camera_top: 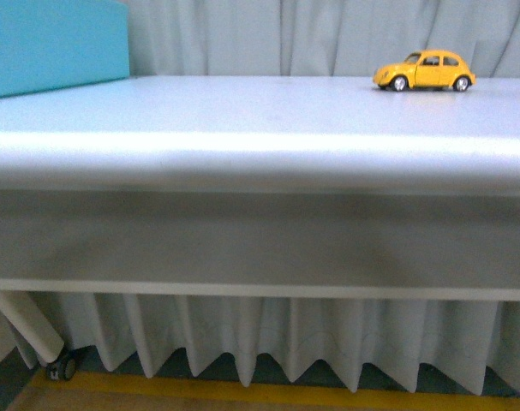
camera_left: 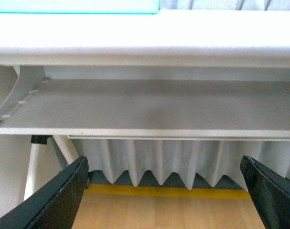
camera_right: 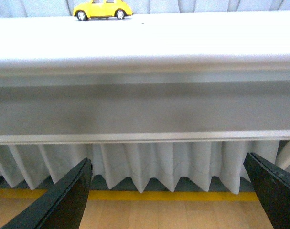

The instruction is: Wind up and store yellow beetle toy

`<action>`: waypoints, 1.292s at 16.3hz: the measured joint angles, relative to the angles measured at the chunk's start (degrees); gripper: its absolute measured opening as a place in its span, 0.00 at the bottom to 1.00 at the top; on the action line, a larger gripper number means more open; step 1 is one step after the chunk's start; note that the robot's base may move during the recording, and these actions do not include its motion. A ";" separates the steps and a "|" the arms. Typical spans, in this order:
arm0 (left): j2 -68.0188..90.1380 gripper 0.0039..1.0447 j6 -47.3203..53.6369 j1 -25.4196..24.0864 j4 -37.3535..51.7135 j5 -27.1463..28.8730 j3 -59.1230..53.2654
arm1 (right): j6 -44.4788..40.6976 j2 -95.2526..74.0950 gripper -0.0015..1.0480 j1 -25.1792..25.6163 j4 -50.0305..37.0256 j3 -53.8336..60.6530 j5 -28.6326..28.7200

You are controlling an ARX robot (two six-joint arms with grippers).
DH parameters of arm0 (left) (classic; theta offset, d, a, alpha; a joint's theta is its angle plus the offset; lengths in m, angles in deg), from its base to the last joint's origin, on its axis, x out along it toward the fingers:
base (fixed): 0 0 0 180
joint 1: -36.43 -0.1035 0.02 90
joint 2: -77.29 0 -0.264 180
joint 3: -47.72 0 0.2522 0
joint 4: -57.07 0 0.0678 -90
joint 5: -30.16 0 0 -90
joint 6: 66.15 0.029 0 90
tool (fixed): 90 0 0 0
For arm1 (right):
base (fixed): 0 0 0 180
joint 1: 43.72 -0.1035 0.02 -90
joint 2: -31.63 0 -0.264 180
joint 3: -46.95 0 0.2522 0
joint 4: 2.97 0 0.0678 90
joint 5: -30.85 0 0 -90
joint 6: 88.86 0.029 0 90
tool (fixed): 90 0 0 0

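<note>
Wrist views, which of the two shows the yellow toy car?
The right wrist view: the yellow beetle toy stands on the table beyond the right gripper. The left one shows only a turquoise block.

Lab bay: grey curtains (camera_top: 242,34), wheeled table (camera_top: 242,111), floor tape (camera_top: 285,394)

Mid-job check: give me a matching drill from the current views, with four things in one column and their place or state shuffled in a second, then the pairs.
Things:
1. yellow beetle toy
2. turquoise block
3. left gripper
4. yellow stripe

Place or state:
A. on the floor, below the table
B. far right of the table, on its wheels
C. open, holding nothing
D. far left of the table

Pairs: 1-B, 2-D, 3-C, 4-A
</note>
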 joint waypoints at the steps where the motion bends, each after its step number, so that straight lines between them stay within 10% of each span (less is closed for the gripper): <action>1: 0.00 0.94 0.00 0.00 0.02 0.00 0.02 | 0.00 -0.02 0.94 0.00 0.04 0.00 0.02; 21: 0.00 0.94 0.00 0.00 0.24 0.00 0.00 | -0.09 -0.04 0.94 0.00 -0.22 0.00 0.00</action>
